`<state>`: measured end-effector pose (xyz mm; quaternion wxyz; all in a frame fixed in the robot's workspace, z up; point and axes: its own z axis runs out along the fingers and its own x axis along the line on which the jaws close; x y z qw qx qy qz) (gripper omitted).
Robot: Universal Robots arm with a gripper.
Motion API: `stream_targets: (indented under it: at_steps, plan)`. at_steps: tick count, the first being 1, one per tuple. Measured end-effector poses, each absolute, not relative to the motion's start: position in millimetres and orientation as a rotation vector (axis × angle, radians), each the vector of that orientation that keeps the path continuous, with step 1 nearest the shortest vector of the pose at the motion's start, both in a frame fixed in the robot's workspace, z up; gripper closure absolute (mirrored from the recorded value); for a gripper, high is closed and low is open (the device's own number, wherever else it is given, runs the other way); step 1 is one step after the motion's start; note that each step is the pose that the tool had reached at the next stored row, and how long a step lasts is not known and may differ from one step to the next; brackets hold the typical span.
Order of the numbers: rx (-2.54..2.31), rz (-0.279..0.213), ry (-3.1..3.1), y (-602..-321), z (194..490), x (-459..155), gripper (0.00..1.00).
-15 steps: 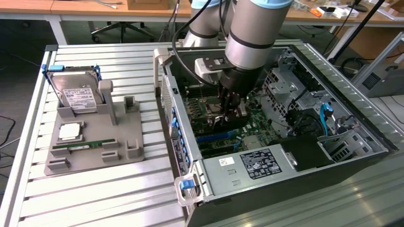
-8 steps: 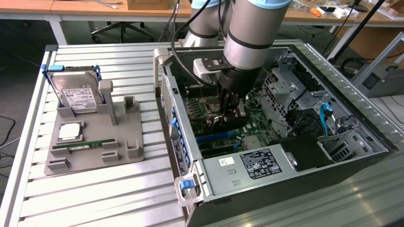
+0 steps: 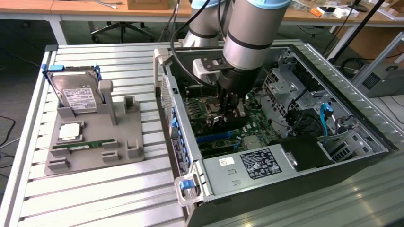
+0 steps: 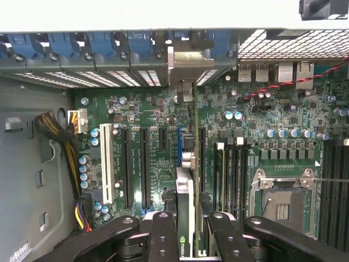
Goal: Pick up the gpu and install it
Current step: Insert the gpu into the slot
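While its jaws pinch the thin dark gpu card (image 4: 185, 218) edge-on, the black gripper (image 4: 185, 232) reaches inside the open metal computer case (image 3: 189, 156), over the green motherboard (image 4: 158, 120).

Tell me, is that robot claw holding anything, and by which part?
Yes: the gripper is shut on the gpu, pinching the card's upper edge, above the motherboard.
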<state>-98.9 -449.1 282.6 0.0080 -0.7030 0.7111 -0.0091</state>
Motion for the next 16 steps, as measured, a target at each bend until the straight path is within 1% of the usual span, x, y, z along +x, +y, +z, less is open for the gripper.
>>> stream_targets:
  at_steps: [16]
  plan:
    - [-2.197,-0.028,2.223,-451.8,281.9,-103.0,0.73]
